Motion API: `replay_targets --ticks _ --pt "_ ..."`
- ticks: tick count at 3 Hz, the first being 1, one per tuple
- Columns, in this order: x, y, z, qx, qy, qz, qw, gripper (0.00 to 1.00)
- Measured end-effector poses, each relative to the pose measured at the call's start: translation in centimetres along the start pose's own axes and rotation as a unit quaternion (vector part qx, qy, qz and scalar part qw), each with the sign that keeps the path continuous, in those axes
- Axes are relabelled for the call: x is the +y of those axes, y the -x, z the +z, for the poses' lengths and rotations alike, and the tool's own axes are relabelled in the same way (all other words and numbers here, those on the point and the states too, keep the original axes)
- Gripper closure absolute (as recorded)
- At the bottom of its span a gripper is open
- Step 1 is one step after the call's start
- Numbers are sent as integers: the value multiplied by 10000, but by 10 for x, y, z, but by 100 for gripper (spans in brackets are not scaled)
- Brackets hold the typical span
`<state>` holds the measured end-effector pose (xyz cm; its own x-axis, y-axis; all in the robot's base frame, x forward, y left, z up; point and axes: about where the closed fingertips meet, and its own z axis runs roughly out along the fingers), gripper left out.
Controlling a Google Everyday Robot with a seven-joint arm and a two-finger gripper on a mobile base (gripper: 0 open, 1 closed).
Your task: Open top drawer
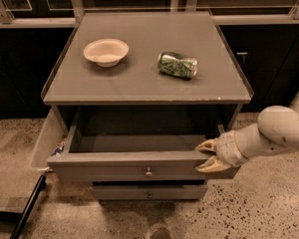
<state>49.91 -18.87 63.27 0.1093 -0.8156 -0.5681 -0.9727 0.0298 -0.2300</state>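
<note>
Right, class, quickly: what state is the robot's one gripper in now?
Gripper: open, its fingers spread apart at the right end of the large grey top drawer, which is pulled out.

On the grey counter (139, 86), a pale bowl (106, 52) stands upright toward the back left corner. A dented green can (177, 64) lies on its side right of centre, well apart from it. The claw (208, 155) hangs below the front right corner.

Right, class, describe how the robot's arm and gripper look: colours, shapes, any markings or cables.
The arm is a smooth, rounded, cream-white tube. The gripper, at the front right end of the top drawer, is yellowish-tan and claw-shaped. No cables show.
</note>
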Motion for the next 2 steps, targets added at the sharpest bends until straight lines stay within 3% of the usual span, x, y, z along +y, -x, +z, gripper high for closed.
replay_targets --ticks 1,2 --pt "1 1 -1 0 0 0 10000 100" --pt "8 0 -3 -37 -17 15 10000 100"
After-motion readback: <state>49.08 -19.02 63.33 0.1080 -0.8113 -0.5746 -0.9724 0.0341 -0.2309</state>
